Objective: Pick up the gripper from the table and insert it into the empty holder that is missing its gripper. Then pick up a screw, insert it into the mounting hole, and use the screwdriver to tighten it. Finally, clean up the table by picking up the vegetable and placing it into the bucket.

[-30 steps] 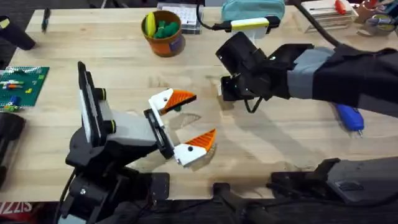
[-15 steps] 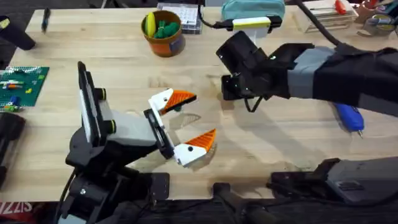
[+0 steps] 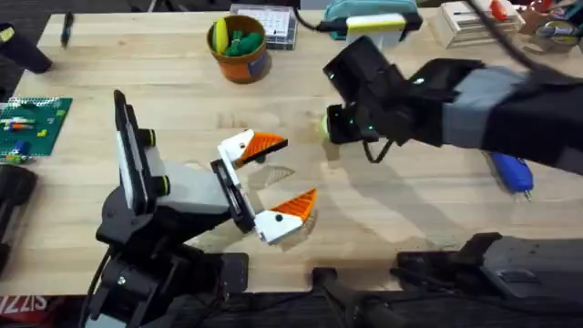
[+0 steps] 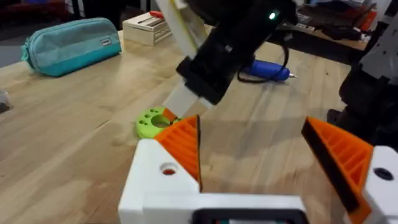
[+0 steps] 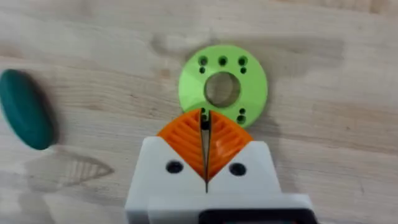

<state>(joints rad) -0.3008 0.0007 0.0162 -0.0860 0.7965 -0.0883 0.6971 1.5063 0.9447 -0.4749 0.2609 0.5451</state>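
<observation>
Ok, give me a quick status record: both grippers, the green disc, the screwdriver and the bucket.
left gripper: jaws open, holding nothing
right gripper: jaws shut, tips at the green disc's edge; small dark item between them, cannot tell what
green disc: flat on the table, centre hole empty
dark green oval piece: on the table, apart from the disc
screwdriver: lying on the table, no gripper on it
bucket: upright, yellow and green items inside
</observation>
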